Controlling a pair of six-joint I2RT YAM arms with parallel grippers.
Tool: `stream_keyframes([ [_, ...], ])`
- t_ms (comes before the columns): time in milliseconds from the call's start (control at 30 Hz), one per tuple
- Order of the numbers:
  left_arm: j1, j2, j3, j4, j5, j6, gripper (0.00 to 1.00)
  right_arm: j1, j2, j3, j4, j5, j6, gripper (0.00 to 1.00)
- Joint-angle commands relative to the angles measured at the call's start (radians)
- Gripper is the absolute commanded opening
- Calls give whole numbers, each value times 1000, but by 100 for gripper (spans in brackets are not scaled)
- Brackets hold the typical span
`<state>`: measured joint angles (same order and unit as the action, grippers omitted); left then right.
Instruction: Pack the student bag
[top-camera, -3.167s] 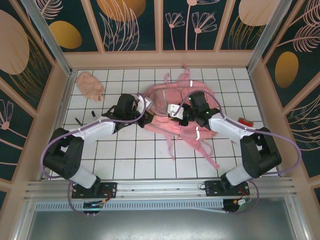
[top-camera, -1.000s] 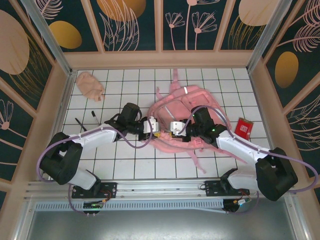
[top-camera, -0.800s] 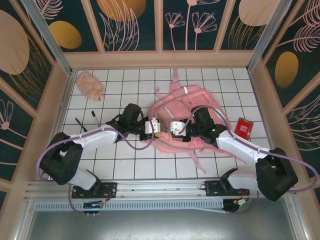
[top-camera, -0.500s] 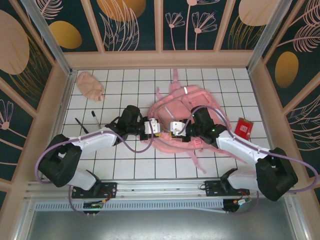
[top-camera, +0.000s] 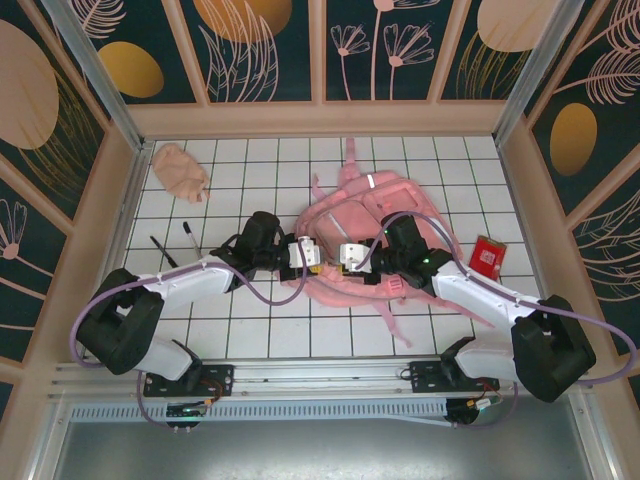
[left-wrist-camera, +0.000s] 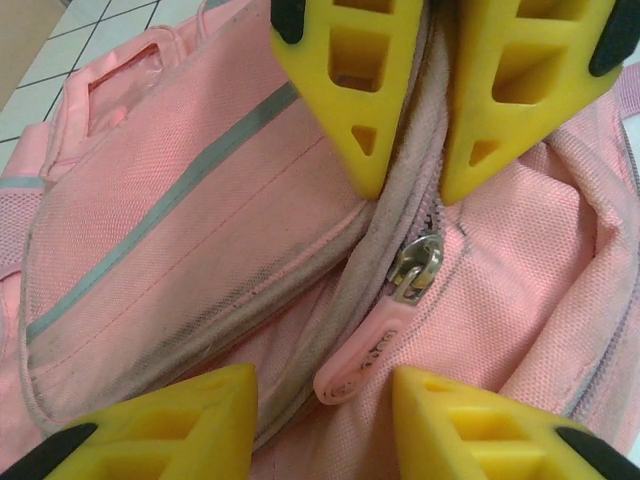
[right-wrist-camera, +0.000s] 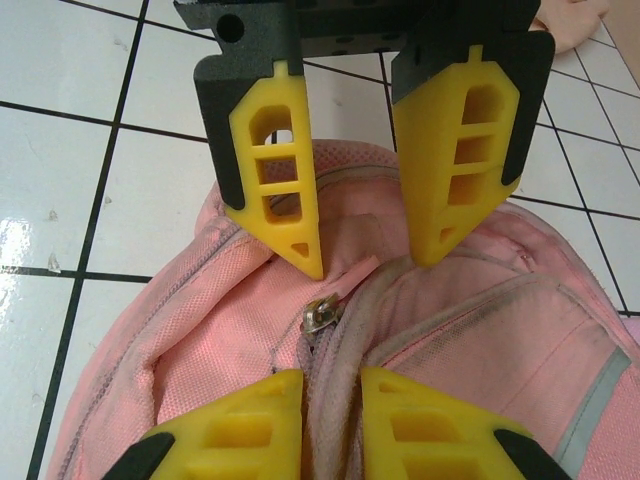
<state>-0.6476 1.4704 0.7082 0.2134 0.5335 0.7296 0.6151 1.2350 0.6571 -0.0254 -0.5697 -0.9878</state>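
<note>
**Between the tips of the left claw (left-wrist-camera: 320, 385): zip pull (left-wrist-camera: 365, 360) sits loose now**

So over the last second the left claw has been spreading its jaws, and they're now partway open with nothing in them. The rubbery pink pull tab and its little metal slider (left-wrist-camera: 415, 265) just lie in the gap, untouched. The arms and the student bag (top-camera: 370, 200) have also shifted over the last few seconds.

Opposite it, the right claw (right-wrist-camera: 330, 378) is nearly closed, pinching the bag's fabric along the zip seam just past the slider. My guess is that it's anchoring the cloth so the left one can re-grab the tab and run the zip. As far as I can see the pocket is zipped shut, so packing hasn't really started.

Material-wise, the bag is a soft woven pink nylon, a bit grubby along the piping and slumped flat on the glossy white tiles (right-wrist-camera: 100, 170) under both claws. It has a dull grey reflective strip (left-wrist-camera: 190, 170) off to the left claw's side. Floppy stuff, so it'll bunch up if pulled without that pinch.
</note>
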Motion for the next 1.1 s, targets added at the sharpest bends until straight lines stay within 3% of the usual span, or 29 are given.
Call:
stream_keyframes([
  [0,-7,27,29,22,25,-23,37,14,-37,22,71,-58,10,0],
  [133,-17,54,47,24,40,-16,26,17,-41,22,86,-65,21,0],
  [367,-33,59,50,22,34,-17,25,33,-36,25,114,-69,35,0],
  [567,-34,-7,31,-48,36,32,1,18,-32,11,90,1,5,0],
  [667,-34,-42,15,-99,10,29,0,-4,-31,-3,107,53,20,0],
  [767,-34,-73,-9,-121,-2,-18,0,-4,-17,-17,153,121,55,0],
  [1000,-22,-108,-35,-114,-64,-264,0,56,22,-89,332,352,115,0],
  [1067,23,-94,-32,-111,-75,-333,0,56,3,-123,368,348,111,0],
])
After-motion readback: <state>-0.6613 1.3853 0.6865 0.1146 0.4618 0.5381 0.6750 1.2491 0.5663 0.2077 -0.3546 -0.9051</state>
